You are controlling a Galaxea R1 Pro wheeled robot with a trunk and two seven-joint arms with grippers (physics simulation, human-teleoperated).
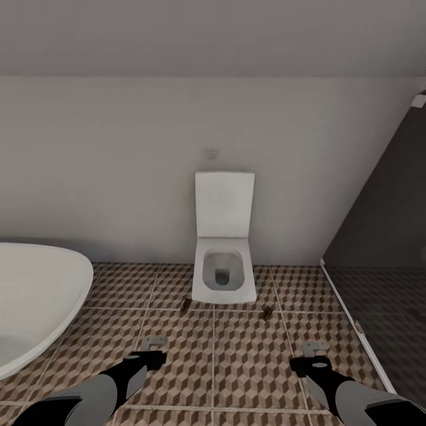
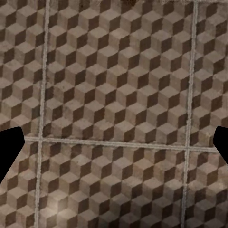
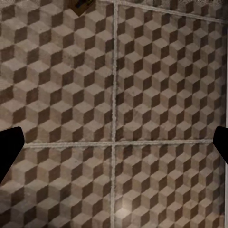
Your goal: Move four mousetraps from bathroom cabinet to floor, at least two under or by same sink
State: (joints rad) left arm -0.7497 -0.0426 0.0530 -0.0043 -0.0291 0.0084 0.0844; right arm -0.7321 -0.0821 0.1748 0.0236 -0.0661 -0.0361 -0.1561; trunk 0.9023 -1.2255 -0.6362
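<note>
On cube-patterned tile floor (image 1: 236,361), two flat brown mousetraps (image 1: 186,305) (flanking square toilet (image 1: 224,275)).

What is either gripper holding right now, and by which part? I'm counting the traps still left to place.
Nothing is held. The left gripper and the right gripper are both open, with only bathroom floor between their fingers.

white toilet (image 1: 224,251), bathtub (image 1: 35,302), pale wall (image 1: 118,165)

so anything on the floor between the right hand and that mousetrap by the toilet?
Nothing visible. Bare tile floor lies between the right hand and the mousetrap beside the toilet.
</note>
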